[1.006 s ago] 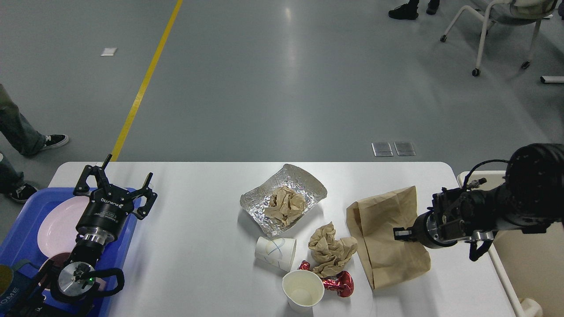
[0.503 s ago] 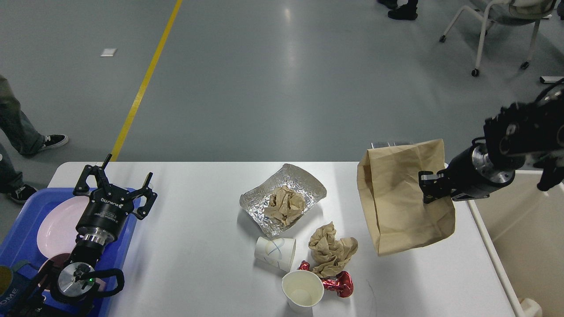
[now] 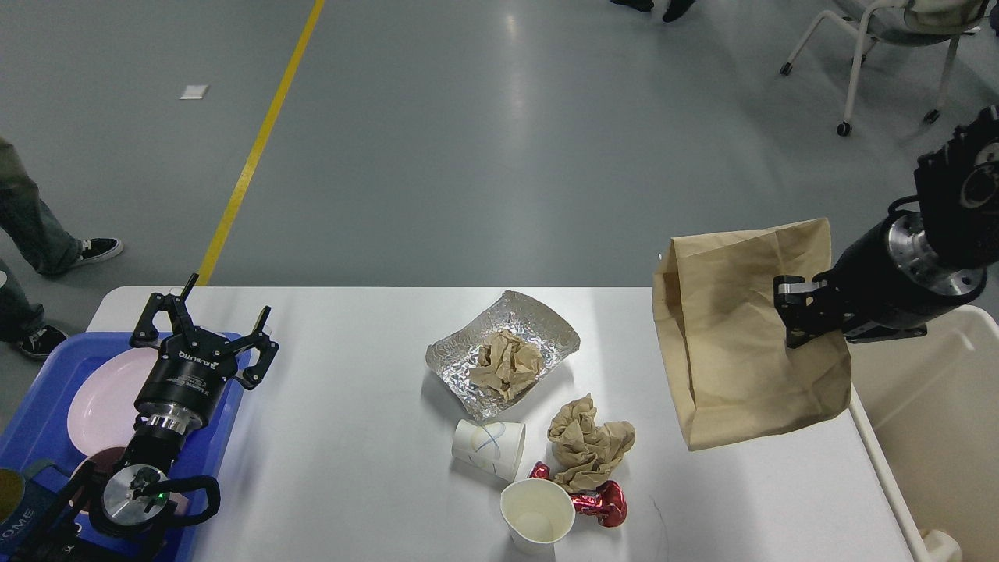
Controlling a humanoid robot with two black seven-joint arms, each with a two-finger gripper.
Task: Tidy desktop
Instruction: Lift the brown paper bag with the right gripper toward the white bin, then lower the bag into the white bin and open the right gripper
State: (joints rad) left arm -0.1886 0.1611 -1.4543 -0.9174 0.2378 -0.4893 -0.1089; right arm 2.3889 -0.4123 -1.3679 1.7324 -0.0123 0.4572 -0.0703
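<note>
The white desktop point(image 3: 351, 437) fills the lower half of the head view. My right gripper point(image 3: 794, 312) is shut on a brown paper bag point(image 3: 741, 328), which hangs in the air over the desktop's right edge. Over the desktop's left end my left gripper point(image 3: 204, 316) stands open and empty. Mid-desktop lie a foil sheet point(image 3: 546, 324) holding crumpled brown paper point(image 3: 506, 364), another crumpled brown paper point(image 3: 587, 441), a tipped paper cup point(image 3: 488, 447), an upright paper cup point(image 3: 537, 515) and a red foil wrapper point(image 3: 601, 503).
A blue tray point(image 3: 39, 437) with a pink plate point(image 3: 101, 398) sits at the left edge under my left arm. A beige bin point(image 3: 936, 421) stands beside the desktop's right edge. A person's legs point(image 3: 31, 226) are at the far left, a wheeled chair point(image 3: 882, 47) at top right.
My right gripper has lifted the brown paper bag off the desktop and carried it up and right toward the beige bin. The left arm has not moved.
</note>
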